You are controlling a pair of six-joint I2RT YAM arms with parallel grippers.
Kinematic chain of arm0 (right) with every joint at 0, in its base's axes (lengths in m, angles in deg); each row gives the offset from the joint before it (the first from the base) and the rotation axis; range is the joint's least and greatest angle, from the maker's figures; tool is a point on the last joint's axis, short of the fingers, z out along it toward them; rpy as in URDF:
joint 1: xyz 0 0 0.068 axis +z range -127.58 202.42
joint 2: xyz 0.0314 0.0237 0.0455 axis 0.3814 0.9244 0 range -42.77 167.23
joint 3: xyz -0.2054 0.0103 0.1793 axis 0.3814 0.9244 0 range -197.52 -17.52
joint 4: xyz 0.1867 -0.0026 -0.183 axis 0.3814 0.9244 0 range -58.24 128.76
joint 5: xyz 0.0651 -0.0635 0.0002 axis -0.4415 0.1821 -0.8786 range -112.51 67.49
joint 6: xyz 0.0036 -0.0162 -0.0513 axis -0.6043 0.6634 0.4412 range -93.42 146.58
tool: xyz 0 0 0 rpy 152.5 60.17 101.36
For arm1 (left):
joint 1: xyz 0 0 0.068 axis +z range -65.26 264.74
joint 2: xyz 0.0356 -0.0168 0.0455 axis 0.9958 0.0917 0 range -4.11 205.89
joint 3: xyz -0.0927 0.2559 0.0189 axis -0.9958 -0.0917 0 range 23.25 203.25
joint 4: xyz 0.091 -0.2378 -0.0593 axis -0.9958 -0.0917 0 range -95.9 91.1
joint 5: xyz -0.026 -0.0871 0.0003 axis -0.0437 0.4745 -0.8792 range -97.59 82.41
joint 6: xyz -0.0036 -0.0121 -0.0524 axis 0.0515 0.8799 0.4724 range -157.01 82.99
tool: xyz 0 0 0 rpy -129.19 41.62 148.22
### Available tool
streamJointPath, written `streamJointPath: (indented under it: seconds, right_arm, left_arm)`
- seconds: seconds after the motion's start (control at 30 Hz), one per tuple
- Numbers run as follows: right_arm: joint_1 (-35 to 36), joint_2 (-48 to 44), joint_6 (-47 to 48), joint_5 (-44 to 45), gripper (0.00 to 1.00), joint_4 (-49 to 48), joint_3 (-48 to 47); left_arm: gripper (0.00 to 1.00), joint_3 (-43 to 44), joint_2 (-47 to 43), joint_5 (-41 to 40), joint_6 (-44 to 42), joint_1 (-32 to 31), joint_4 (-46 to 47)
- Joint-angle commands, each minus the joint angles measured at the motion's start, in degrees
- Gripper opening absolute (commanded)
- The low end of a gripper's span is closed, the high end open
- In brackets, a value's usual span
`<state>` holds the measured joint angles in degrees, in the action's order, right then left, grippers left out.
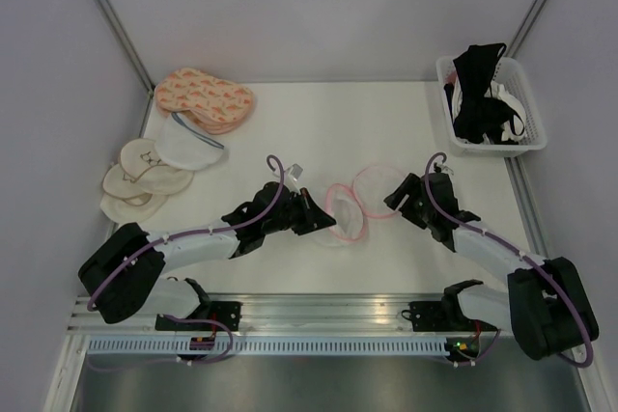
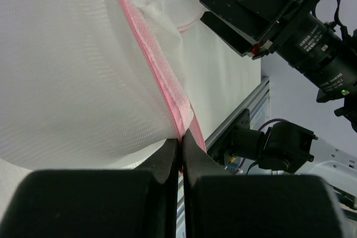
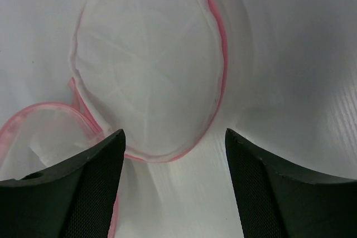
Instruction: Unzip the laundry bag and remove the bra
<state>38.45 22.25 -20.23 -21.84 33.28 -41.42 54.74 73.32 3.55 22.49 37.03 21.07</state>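
The laundry bag [image 1: 359,202] lies open in two round white mesh halves with pink zip rims at the table's middle. My left gripper [image 1: 323,220] is shut on the pink rim of the left half; the left wrist view shows the mesh [image 2: 72,71] rising from the closed gripper [image 2: 181,137]. My right gripper [image 1: 394,198] is open just right of the bag. In the right wrist view it [image 3: 174,133] hovers empty over the right half [image 3: 150,65], which shows white mesh and its pink rim. A black bra [image 1: 476,79] lies in the basket at far right.
A white basket [image 1: 526,142] at the back right holds black and white bras. Peach patterned pads [image 1: 205,98], a white mesh pouch [image 1: 188,142] and cream round pads [image 1: 140,180] lie at the left. A metal rail [image 1: 319,311] runs along the near edge.
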Motion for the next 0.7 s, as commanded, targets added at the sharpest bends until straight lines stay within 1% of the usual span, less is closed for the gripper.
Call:
streamJointPath:
  seconds: [0.0,0.1,0.2,0.23,0.3,0.33,0.37,0.4,0.53,0.57,0.6,0.63,0.67]
  right_arm:
    - [0.2,4.1,-1.7,-0.1,0.77,-8.4,0.0]
    - [0.1,6.8,-2.2,0.6,0.75,-9.6,0.0]
    - [0.2,8.6,-2.1,1.1,0.63,-11.5,0.1]
    - [0.1,9.2,-2.0,1.3,0.52,-12.0,0.0]
    - [0.1,9.3,-1.5,2.1,0.34,-12.7,-0.2]
    - [0.1,8.4,-1.3,2.5,0.13,-12.6,-0.4]
    - [0.1,7.6,-0.4,2.8,0.02,-12.3,-0.6]
    - [0.1,6.6,0.0,3.8,0.00,-11.1,-0.8]
    - [0.1,-2.4,5.0,6.3,0.00,-4.9,-3.7]
    - [0.1,-3.8,6.0,6.4,0.00,-1.8,-4.6]
    - [0.1,-6.4,9.2,6.5,0.00,0.4,-5.4]
    - [0.1,-7.3,10.8,6.5,0.00,2.3,-7.8]
    - [0.1,-7.8,12.6,6.6,0.00,6.8,-9.2]
  left_arm:
    - [0.02,-0.1,0.3,1.3,-1.1,0.2,2.4]
    - [0.02,-0.5,-0.7,1.1,-1.1,0.3,2.0]
    - [0.02,-1.0,-1.5,0.7,-1.3,0.4,1.7]
    - [0.02,-1.0,-1.5,0.7,-1.4,0.4,1.7]
    - [0.02,-1.0,-1.5,1.0,-1.6,0.6,1.7]
    - [0.02,-1.0,-1.6,1.0,-1.7,0.7,1.6]
    - [0.02,-0.8,-1.4,1.2,-1.8,0.9,1.7]
    - [0.02,-0.7,-1.5,1.3,-1.8,1.0,1.8]
    - [0.02,0.2,-0.8,1.9,-2.4,1.6,2.4]
    - [0.02,0.6,-0.4,2.0,-2.8,2.0,2.4]
    - [0.02,1.0,0.1,2.3,-3.0,2.2,2.4]
    - [0.02,2.2,0.5,2.9,-3.5,2.5,2.6]
    - [0.02,2.7,1.0,3.3,-3.5,2.6,2.7]
